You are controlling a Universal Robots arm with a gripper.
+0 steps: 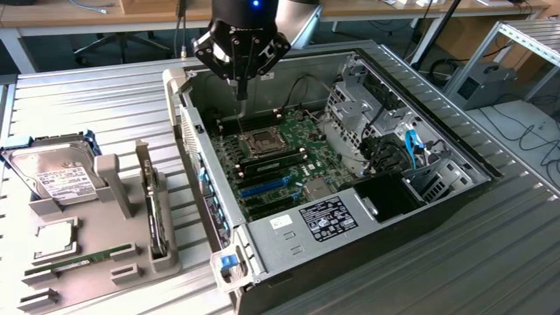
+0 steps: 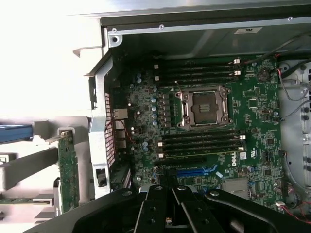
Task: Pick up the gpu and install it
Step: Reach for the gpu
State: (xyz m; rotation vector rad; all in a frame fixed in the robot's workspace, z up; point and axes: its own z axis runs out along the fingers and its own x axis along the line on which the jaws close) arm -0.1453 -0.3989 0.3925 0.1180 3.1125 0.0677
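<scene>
The ribbed metal bench (image 1: 105, 105) carries an open tower case (image 1: 368, 256), laid on its side so the motherboard (image 1: 298, 147) faces up for access. Beside the case, on the exterior view's left, a grey parts holder (image 1: 88, 275) keeps the gpu (image 1: 155, 210) standing on edge in a slot, untouched. The claw (image 1: 240, 92) hangs above the case's memory slots, clenched and empty.

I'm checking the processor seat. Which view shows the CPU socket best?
The wrist view: it looks straight down on the CPU socket, metal frame and dark centre plain. The exterior view shows the socket from farther off, at a slant.
</scene>
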